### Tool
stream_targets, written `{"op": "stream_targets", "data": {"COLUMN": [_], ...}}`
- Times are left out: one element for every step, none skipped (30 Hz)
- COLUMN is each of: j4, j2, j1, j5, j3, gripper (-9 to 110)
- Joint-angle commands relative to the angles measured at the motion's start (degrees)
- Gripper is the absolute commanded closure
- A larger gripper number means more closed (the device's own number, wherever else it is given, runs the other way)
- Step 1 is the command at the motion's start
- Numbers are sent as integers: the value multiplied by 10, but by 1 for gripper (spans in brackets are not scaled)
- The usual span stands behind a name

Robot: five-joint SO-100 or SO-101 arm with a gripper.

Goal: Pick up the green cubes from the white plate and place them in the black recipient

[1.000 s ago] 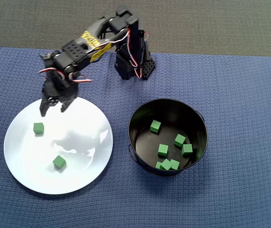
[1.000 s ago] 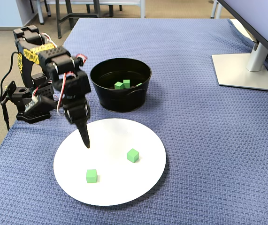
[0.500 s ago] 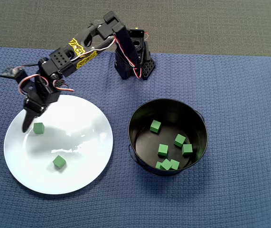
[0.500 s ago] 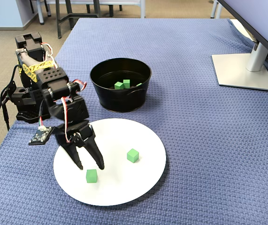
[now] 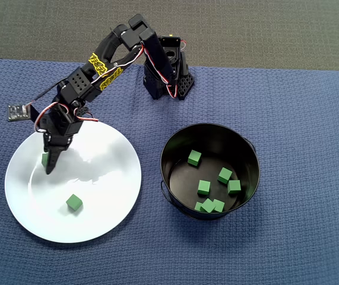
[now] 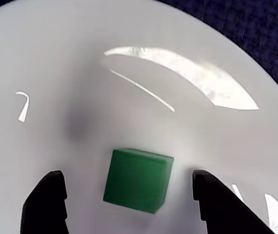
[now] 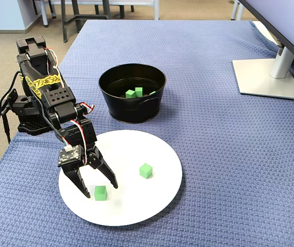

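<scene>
- Green cube (image 6: 138,180) sits between our gripper's (image 7: 100,190) spread fingers near the plate's left edge in the fixed view; in the wrist view both fingertips (image 6: 48,200) stand clear of its sides, so we grip nothing.
- We see a second green cube (image 5: 73,203) lying free on the white plate (image 5: 110,196), towards its near rim in the overhead view.
- The black recipient (image 5: 249,155) stands beside the plate on the blue cloth (image 5: 300,107), holding seven cubes (image 5: 194,158) on its floor.
- A monitor stand (image 7: 270,74) rests at the cloth's far right edge in the fixed view.
</scene>
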Motion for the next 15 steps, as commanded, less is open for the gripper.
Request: {"op": "stream_targets", "data": {"j4": [-28,-28,-28,-29,-33,-37,-39,-39,-39,-39,-39,-39,-38,-34,-33], "j2": [30,26,24,22,22,21,21,19,15,11,6,4,2,1,1], "j1": [-10,-10,-9,-9,-9,-10,-11,-11,-12,-12,-12,-12,-11,-11,-11], "j5": [-23,-21,-19,-18,-12,-6,-1,7,11,14,17,20,25,25,25], "j3": [7,4,3,2,2,1,0,-4,-9,-13,-17,-20,-24,-26,-26], "gripper": [77,77,78,78,79,80,80,81,83,84,86,88,91,92,92]}}
